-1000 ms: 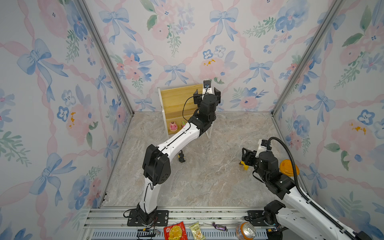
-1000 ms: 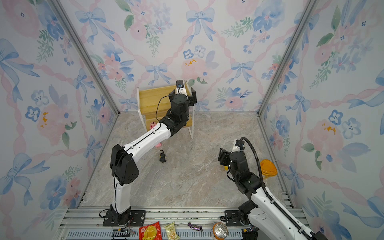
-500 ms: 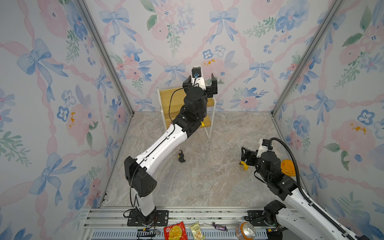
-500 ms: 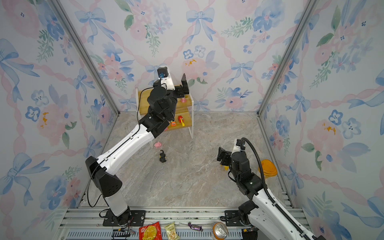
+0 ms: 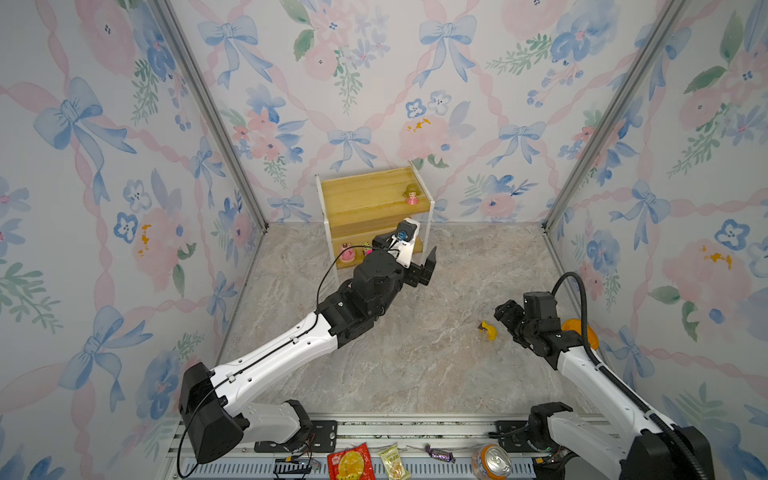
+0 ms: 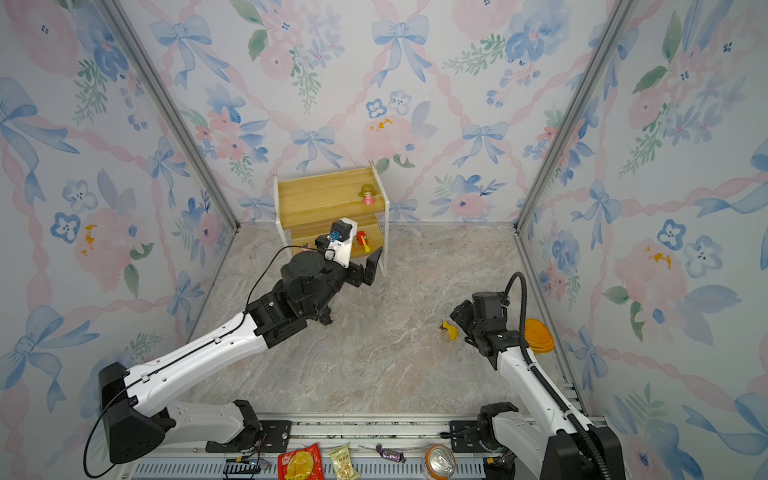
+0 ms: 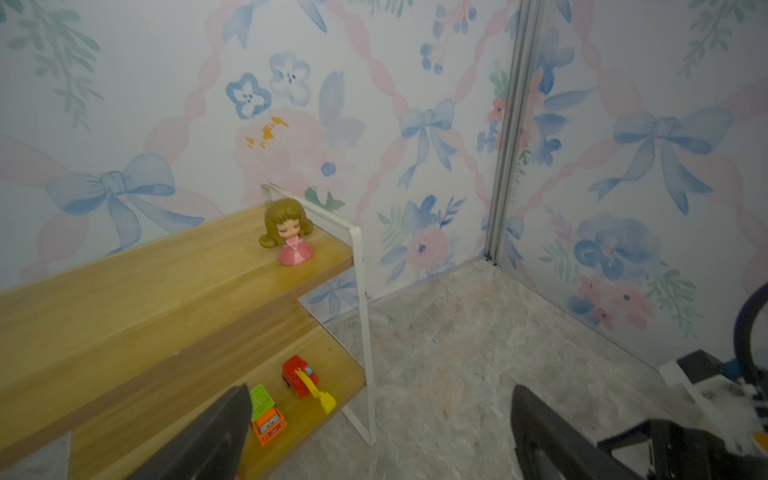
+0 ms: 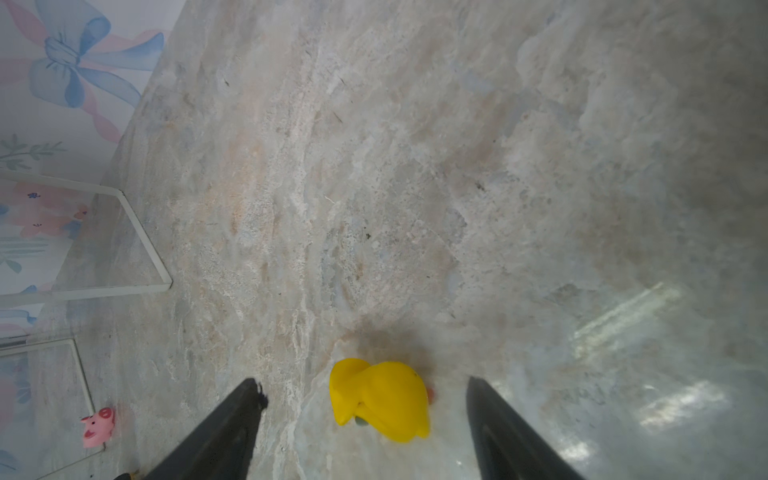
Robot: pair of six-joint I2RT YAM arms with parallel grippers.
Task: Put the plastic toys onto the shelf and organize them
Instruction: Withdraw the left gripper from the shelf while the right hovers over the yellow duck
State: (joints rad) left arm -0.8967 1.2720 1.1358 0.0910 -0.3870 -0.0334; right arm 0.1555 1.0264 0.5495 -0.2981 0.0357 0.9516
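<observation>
While the left tool point(image 7: 380, 390) hangs open by the shelf point(image 7: 124, 291), the right tool point(image 8: 365, 383) is open near the yellow toy point(image 5: 488, 331), lower right.

Left arm point(image 5: 282, 357): stretched long and low, forearm rising to a wrist tipped upward.
Left gripper point(image 7: 379, 392): jaws spread wide, nothing between them.
Right arm point(image 5: 594, 374): bent, reaching inward, wrist pitched down.
Right gripper point(image 8: 363, 386): held low, jaws parted, gripping nothing.
</observation>
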